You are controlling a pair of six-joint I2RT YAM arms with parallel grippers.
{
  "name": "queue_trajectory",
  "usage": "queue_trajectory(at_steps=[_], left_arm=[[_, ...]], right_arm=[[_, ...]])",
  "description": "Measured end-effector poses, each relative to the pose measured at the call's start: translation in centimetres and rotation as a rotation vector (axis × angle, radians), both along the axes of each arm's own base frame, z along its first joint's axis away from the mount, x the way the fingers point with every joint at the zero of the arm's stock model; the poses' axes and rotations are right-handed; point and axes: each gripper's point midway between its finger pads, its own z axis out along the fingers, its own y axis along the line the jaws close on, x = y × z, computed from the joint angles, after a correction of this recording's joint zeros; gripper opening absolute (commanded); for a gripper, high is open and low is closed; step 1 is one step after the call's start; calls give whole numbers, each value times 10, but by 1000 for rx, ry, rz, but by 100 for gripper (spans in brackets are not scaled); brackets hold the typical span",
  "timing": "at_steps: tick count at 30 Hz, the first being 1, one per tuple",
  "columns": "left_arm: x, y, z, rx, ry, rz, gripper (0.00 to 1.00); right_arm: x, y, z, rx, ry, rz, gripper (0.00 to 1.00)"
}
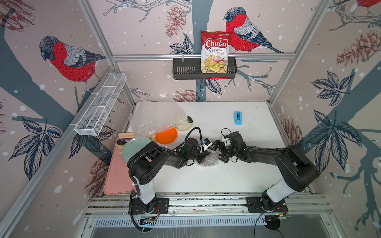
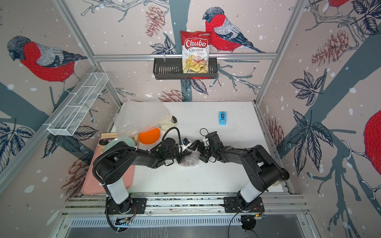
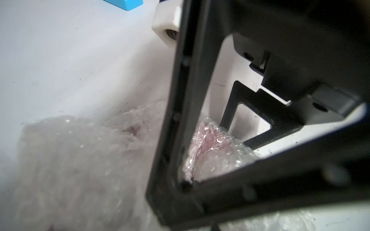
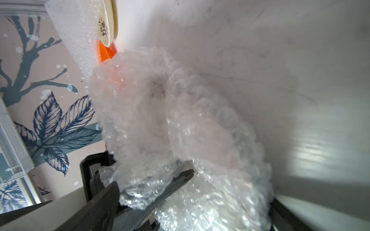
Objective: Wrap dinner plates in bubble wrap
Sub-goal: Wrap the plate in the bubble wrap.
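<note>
Left gripper [image 4: 155,181] pinches gathered edge of crinkly clear bubble wrap [image 1: 209,159] around reddish round plate [image 3: 208,144], probably keeping folds shut. Right gripper [image 1: 221,153] released, jaws spread.

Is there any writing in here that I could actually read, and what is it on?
"Chuba": brand on the chip bag in the black basket, in both top views.
"Cassava Chips": beneath it, same bag.
Smaller print on the bag: too small to read.
On the blue tape dispenser: nothing legible.
</note>
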Motion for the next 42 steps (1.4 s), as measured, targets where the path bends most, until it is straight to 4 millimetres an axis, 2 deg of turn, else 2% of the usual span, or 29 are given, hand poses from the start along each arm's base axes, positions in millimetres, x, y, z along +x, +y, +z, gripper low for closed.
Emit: queue_trajectory(at_steps=[3, 12, 20, 22, 27, 33, 34, 38, 41, 42], left_arm=[[-2, 0, 0, 4, -21, -12, 17], [-4, 3, 0, 40, -86, -14, 16], [-2, 5, -1, 93, -155, 9, 16], [-1, 6, -1, 101, -165, 11, 16], [1, 4, 0, 105, -171, 10, 16], [-3, 4, 0, 122, -138, -6, 17], [-4, 3, 1, 119, -133, -11, 17], [-8, 2, 17, 83, -112, -12, 31], [-11, -5, 51, -10, -118, -9, 43], [-11, -6, 65, -45, -128, -4, 44]], right_arm=[[-1, -6, 3, 31, -10, -18, 100], [0, -7, 4, 58, -8, -37, 100], [16, 7, -3, 6, 40, -16, 98], [18, 7, -10, -21, 46, -8, 88], [10, 8, -28, -77, 29, 68, 55], [8, 4, -40, -114, 26, 106, 21], [7, 3, -42, -118, 30, 106, 18], [7, 4, -40, -112, 10, 107, 10], [9, 5, -35, -91, -11, 93, 6], [9, 5, -35, -86, -11, 79, 4]])
